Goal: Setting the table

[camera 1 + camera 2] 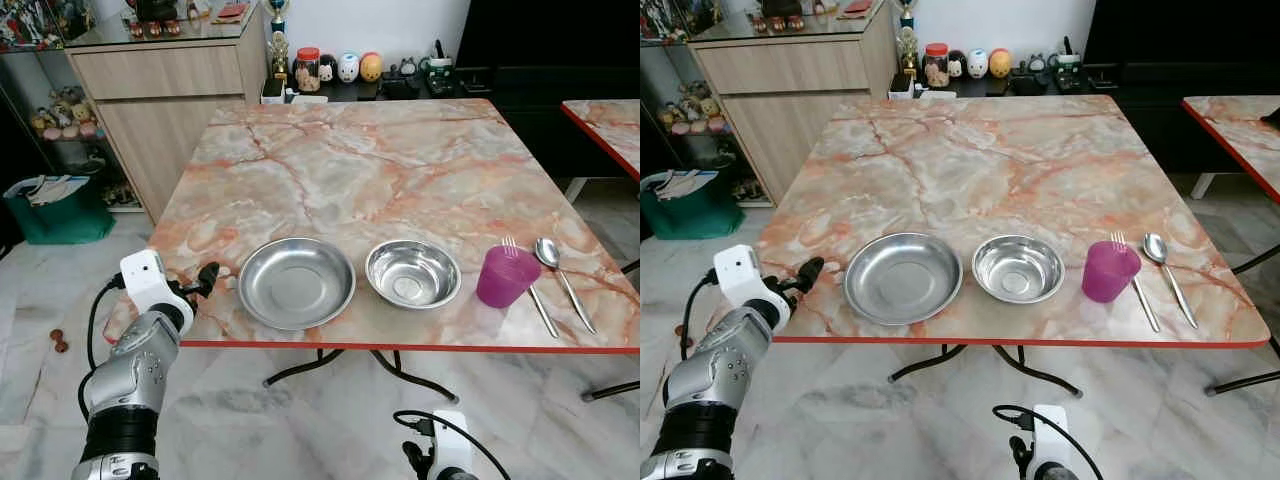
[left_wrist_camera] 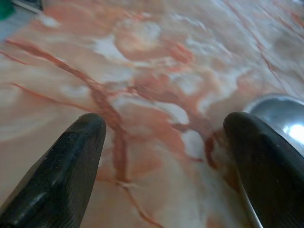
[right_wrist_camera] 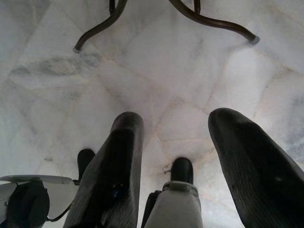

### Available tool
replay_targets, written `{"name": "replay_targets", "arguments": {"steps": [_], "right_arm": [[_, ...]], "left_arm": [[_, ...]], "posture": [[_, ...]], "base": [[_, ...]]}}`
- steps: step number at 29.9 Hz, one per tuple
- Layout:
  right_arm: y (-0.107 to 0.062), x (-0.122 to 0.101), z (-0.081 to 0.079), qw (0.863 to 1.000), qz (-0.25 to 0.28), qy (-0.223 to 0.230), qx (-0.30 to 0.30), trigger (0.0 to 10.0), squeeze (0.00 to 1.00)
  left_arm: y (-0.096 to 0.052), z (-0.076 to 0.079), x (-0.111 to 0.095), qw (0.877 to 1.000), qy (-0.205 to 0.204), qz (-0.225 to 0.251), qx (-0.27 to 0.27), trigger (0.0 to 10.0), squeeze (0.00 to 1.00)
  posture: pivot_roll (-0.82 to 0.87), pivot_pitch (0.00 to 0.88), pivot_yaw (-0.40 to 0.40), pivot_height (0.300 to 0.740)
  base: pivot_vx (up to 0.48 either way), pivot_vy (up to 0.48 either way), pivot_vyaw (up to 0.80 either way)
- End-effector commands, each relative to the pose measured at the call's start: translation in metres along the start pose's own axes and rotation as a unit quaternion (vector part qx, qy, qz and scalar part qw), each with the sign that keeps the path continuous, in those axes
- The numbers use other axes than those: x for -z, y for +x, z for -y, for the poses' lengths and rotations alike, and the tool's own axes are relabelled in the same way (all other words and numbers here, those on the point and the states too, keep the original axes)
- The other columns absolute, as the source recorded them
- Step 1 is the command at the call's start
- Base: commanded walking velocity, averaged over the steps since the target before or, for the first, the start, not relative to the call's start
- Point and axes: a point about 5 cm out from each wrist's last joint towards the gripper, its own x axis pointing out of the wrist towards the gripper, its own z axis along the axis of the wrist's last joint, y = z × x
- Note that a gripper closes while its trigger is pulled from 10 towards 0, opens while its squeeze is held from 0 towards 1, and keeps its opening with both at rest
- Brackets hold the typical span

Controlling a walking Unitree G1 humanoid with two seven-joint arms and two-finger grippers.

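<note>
Five pieces of tableware sit in a row along the near edge of a square marble-patterned tabletop (image 1: 400,160) with orange veins and a red rim. From the robot's left to right they are a wide, shallow steel plate (image 1: 296,282), a smaller steel bowl (image 1: 413,273) just beside it, a purple plastic cup (image 1: 506,276), a fork (image 1: 528,282) lying against the cup's right side, and a spoon (image 1: 560,274) just beside the fork. The fork and spoon lie with their heads away from the robot and their handles toward the near edge.

The left pincer (image 1: 205,277) reaches over the near left corner of the tabletop, just left of the plate and not touching it. In the left wrist view its two black fingers (image 2: 71,166) are spread wide with nothing between them, low over the marble surface, and the plate's rim (image 2: 280,116) shows beside one fingertip.

The right arm hangs low beneath the table's near edge. In the right wrist view the right pincer (image 3: 175,128) is spread open and empty, pointing down at the pale marble floor (image 3: 166,61), where the table's dark metal legs (image 3: 213,21) show.

Beyond the table stand a wooden cabinet (image 1: 170,90) and a low dark shelf with jars and small figurines (image 1: 340,68). A green bag (image 1: 55,210) sits on the floor at the left.
</note>
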Motion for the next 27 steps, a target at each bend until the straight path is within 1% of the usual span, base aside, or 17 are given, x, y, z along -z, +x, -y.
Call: {"name": "replay_targets", "arguments": {"steps": [1,3,6,8,10,13,14,18,22,27], "right_arm": [[0.000,-0.002,-0.001,1.000,0.001,-0.004,-0.002,10.0,0.00],[0.000,-0.002,-0.001,1.000,0.001,-0.004,-0.002,10.0,0.00],[0.000,-0.001,-0.001,1.000,0.001,-0.006,-0.004,10.0,0.00],[0.000,-0.001,-0.001,1.000,0.001,-0.007,-0.004,10.0,0.00],[0.000,-0.001,-0.001,1.000,0.001,-0.007,-0.005,10.0,0.00],[0.000,-0.001,-0.002,1.000,0.000,-0.008,-0.005,10.0,0.00],[0.000,-0.001,-0.002,1.000,0.000,-0.008,-0.005,10.0,0.00],[0.000,-0.001,-0.002,1.000,0.000,-0.008,-0.005,10.0,0.00],[0.000,-0.001,-0.002,1.000,0.000,-0.008,-0.005,10.0,0.00],[0.000,-0.001,-0.002,1.000,0.001,-0.008,-0.006,10.0,0.00]], "left_arm": [[0.003,0.005,0.001,1.000,0.004,-0.017,0.018,10.0,0.00],[0.003,0.007,0.002,0.999,0.008,-0.021,0.026,10.0,0.00],[0.002,0.011,0.005,0.999,0.026,-0.022,0.041,10.0,0.00],[0.001,0.013,0.006,0.998,0.028,-0.023,0.046,10.0,0.00],[0.000,0.014,0.008,0.997,0.044,-0.027,0.050,10.0,0.00],[-0.002,0.018,0.015,0.993,0.097,-0.036,0.059,10.0,0.00],[-0.003,0.019,0.017,0.992,0.104,-0.038,0.059,10.0,0.00],[-0.003,0.020,0.022,0.991,0.111,-0.045,0.061,10.0,0.00],[-0.003,0.021,0.023,0.991,0.112,-0.045,0.063,10.0,0.00],[-0.002,0.027,0.021,0.990,0.121,-0.037,0.066,10.0,0.00]], "posture": [[-0.04,0.000,0.043,0.740],[-0.04,0.000,0.044,0.740],[-0.04,0.000,0.044,0.740],[-0.04,0.000,0.046,0.740],[-0.04,0.000,0.048,0.740],[-0.05,0.000,0.049,0.740],[-0.05,0.000,0.049,0.740],[-0.05,0.000,0.049,0.740],[-0.05,0.000,0.047,0.740],[-0.04,0.000,0.046,0.740]], "base": [[0.000,0.000,0.00],[0.000,0.000,0.00],[0.000,0.000,0.00],[0.000,0.000,0.00],[0.000,0.000,0.00],[0.000,0.000,0.00],[0.000,0.000,0.00],[0.000,0.000,0.00],[0.000,0.000,0.00],[0.000,0.000,0.00]]}}
